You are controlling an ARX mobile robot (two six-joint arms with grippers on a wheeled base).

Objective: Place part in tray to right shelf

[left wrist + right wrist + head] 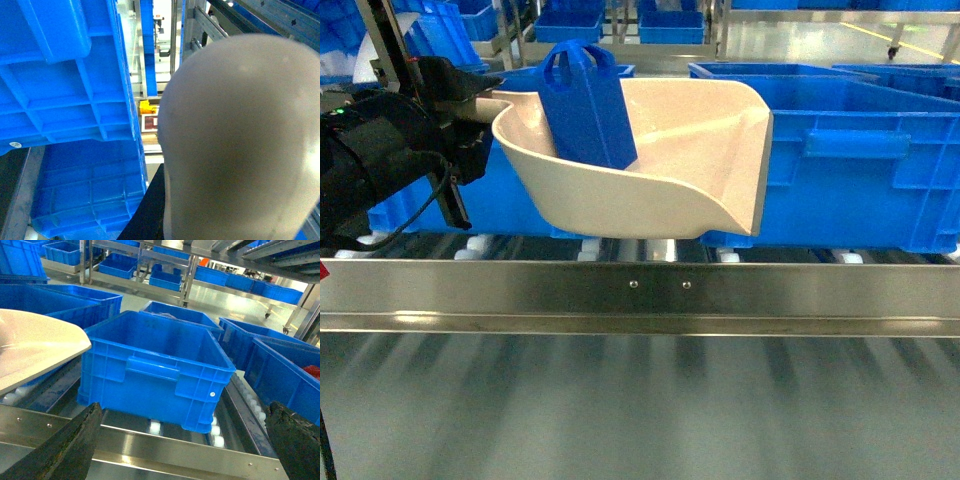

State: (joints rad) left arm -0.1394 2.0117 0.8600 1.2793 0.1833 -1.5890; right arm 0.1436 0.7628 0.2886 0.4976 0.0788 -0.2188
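head view: block (588, 105) already upright in scoop (690, 180); your left gripper (470, 105) clamps scoop handle, holding it above shelf rail (640, 290), beside crate (860, 150). right gripper (182, 440) spread, empty. holding still left.

I'm looking at a warehouse or factory parts store: blue plastic crates (155, 370) are sitting on a steel roller rack (640, 295), and more crates are filling metal shelving (150, 260) far across a polished floor (145, 295).
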